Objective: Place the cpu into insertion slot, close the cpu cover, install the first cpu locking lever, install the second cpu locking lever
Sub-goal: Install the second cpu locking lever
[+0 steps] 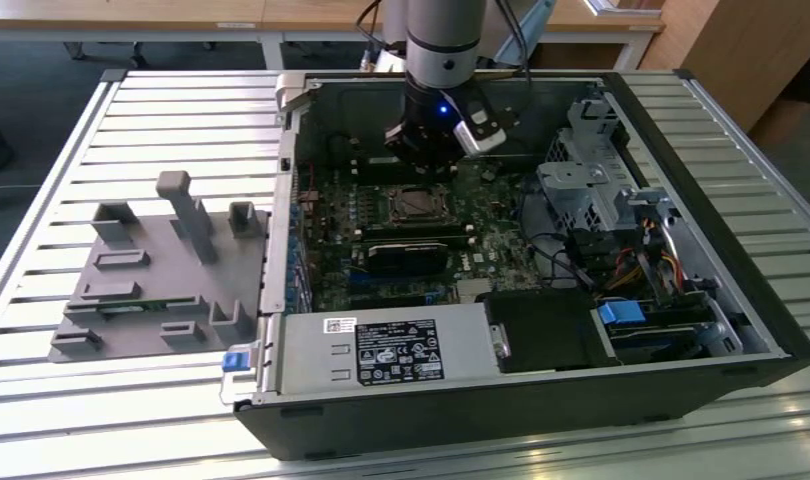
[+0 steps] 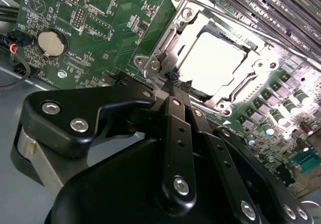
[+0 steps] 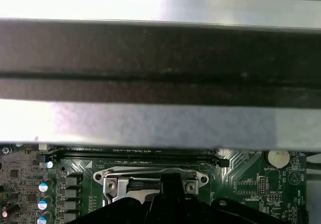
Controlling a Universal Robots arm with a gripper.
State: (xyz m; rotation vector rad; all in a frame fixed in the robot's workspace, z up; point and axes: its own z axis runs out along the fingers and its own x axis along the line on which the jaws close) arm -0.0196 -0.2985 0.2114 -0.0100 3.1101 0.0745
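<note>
The cpu (image 2: 213, 63) lies flat in the insertion slot (image 1: 416, 205) on the green board, its silvery top glaring bright. The cpu cover (image 2: 168, 35), a silver frame with a square window, is down around it. My gripper (image 2: 174, 82) is shut, its black fingers pressed together with nothing seen between them. The tips sit at the cover's near edge beside a corner screw; whether they touch it I cannot tell. In the exterior view the gripper (image 1: 429, 160) hangs inside the open computer case, just behind the slot. The first wrist view shows the cover (image 3: 150, 176) past the gripper's dark body.
Long memory slots (image 2: 261, 3) run beside the socket, and a coin battery (image 2: 51, 43) sits on the board. A long black block (image 1: 412, 255) lies before the slot, the power supply (image 1: 385, 350) in front, a drive cage (image 1: 585, 195) at the exterior view's right. A grey fixture (image 1: 165, 260) stands on the slatted table.
</note>
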